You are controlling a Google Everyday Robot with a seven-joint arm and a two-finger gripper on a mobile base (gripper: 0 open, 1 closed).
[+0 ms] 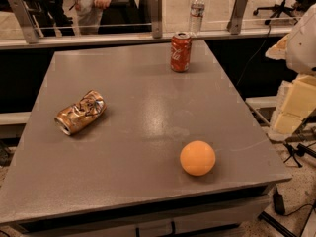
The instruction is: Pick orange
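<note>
Orange sits alone near the front right corner of the desk; end effector in view at the right edge.
The grey desk carries three things, well apart, likely spread so each can be reached without knocking another. Crushed can lies on its side, mid-left. The orange rests free on all sides, open to a grasp from above. Red soda can stands upright at the far edge, water bottle on the ledge beyond. End effector at the right edge of the frame: fingers apart. Pick judged not yet begun.
</note>
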